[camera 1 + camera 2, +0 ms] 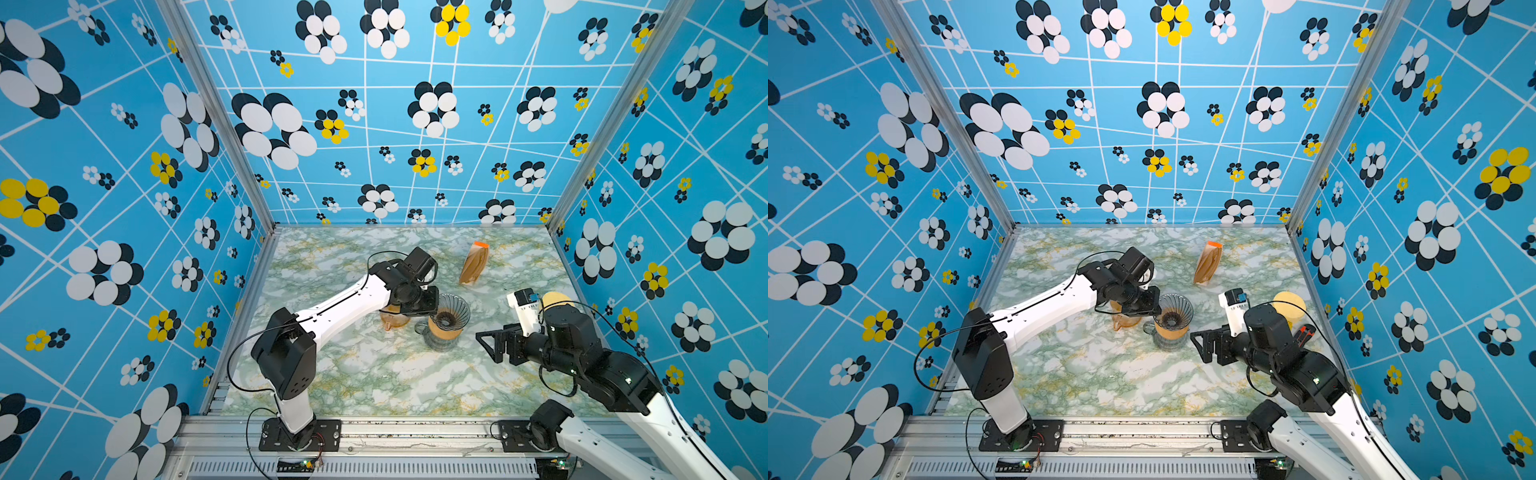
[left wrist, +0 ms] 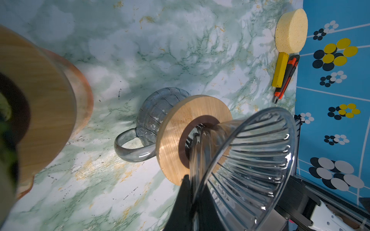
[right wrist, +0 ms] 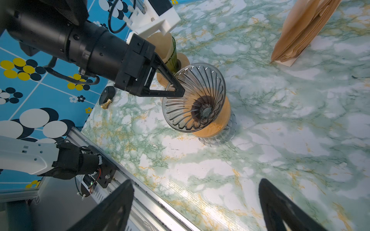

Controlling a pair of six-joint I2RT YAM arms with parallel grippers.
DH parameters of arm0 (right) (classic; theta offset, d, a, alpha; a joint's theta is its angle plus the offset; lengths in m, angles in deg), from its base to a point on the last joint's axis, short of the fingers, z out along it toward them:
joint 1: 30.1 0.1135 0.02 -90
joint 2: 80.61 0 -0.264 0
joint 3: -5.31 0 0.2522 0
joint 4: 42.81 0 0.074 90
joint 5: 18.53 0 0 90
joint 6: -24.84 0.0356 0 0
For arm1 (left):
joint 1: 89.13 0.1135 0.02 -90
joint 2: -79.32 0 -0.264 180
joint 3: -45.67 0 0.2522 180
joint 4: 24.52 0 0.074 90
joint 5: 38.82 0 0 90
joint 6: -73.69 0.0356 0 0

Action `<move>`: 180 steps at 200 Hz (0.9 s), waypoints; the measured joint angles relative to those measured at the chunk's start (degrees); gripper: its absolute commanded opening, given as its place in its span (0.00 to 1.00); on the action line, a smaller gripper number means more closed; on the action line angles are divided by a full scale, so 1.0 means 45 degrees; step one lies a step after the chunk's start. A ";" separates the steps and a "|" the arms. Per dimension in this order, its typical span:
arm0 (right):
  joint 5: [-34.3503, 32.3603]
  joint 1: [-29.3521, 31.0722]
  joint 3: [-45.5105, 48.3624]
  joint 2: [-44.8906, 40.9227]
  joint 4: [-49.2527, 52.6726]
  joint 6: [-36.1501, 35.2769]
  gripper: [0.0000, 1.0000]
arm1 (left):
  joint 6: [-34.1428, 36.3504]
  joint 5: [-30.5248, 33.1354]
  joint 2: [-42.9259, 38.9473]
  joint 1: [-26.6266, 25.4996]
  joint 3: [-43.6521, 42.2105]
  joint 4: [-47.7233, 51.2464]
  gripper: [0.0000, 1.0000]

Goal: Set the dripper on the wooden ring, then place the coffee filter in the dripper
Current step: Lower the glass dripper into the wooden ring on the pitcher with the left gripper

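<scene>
Bright even light, glare on the table (image 3: 180, 190), nearby objects blurred in wrist views.

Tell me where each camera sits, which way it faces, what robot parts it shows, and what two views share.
Top view: high over the front rail, looking down at the table; left arm and right arm show.
Top view: beside it, facing likewise; both arms show.
Left wrist: on the left arm, facing the dripper, rim clamped in the left pincer.
Right wrist: on the right arm, facing the dripper; open right pincer, left pincer show.
Shared: all four show the dripper.
</scene>
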 measured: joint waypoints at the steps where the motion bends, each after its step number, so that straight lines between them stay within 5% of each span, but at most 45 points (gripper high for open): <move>1: 0.0000 0.0000 0.0000 0.0000 0.0000 0.0000 0.98 | -0.0005 0.0000 0.0000 0.0000 -0.0005 0.0000 0.09; 180: 0.0005 0.0000 0.0000 0.0136 -0.0034 0.0000 0.98 | 0.0005 0.0005 0.0000 0.0000 -0.0078 -0.0010 0.16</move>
